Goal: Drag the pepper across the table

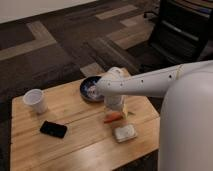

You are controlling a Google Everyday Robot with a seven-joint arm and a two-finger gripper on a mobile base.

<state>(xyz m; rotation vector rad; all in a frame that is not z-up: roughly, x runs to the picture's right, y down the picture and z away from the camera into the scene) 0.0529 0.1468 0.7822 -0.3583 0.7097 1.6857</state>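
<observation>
The orange-red pepper [113, 118] lies on the light wooden table [75, 140], right of centre. My gripper [115, 107] hangs straight down from the white arm [150, 84] and sits directly above the pepper, well clear of its top. The arm's wrist hides the far part of the pepper.
A dark bowl [90, 88] stands just behind the gripper. A white cup [35, 100] is at the back left. A black phone [53, 129] lies left of centre. A white rectangular pad [125, 133] lies just in front of the pepper. A black chair [182, 30] stands beyond the table.
</observation>
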